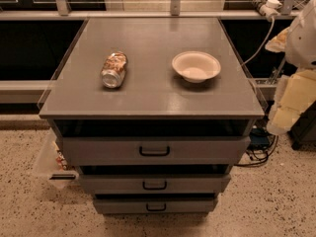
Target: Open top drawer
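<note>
Top drawer (98, 151) is the widest and uppermost of 3 grey fronts in the cabinet (148, 102), at the middle of the view. It sits just under the cabinet's flat top, with 2 narrower drawers (108, 184) below it. A dark gap shows above its front, yet the front looks pushed in or nearly so, and no grey interior is in sight.

On the floor at far left, a clear bin (49, 169) leans against the cabinet's side. On the top, a crushed can (114, 69) lies on its side left of centre, and a pale bowl (196, 66) stands upright right of centre, well apart from it. The small black handle (154, 151) sits at the middle of the top front, with nothing touching it.

At the far right edge the gripper (282, 120) hangs at the end of the pale arm, beside the cabinet's right corner and clear of every drawer. It is spread wide open.

The step in hand seems to be the approach, since the pull has not begun. Next, the gripper would need to swing left and down in front of the cabinet, line up with the handle, close around it, then draw straight outward.
</note>
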Motion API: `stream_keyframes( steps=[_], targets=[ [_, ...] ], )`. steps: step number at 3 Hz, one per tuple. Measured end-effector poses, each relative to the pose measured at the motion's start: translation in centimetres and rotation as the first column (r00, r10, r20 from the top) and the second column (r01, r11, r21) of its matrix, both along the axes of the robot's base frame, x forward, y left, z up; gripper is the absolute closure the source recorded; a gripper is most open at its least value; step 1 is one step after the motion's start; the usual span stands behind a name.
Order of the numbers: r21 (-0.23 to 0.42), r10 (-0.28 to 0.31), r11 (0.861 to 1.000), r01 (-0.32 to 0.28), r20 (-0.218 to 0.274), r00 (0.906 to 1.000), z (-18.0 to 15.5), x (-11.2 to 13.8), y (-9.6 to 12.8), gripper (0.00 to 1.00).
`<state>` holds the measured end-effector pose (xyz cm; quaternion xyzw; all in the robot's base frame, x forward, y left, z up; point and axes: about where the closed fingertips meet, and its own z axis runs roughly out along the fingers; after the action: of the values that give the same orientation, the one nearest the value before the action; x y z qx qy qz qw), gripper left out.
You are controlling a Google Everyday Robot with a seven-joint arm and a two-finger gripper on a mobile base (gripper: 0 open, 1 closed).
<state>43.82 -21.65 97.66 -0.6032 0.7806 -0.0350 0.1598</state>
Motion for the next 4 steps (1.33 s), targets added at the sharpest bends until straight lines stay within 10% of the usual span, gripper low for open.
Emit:
stream_keyframes(
  steps=[2, 4],
  targets=[
    [0.149, -0.157, 0.975, 0.166, -0.074, 0.9849, -7.2, -3.5, -1.3, 0.0],
    [0.115, -0.136, 0.983, 0.141, -0.051, 0.9894, -7.5, -3.1, -0.9, 0.0]
  ],
)
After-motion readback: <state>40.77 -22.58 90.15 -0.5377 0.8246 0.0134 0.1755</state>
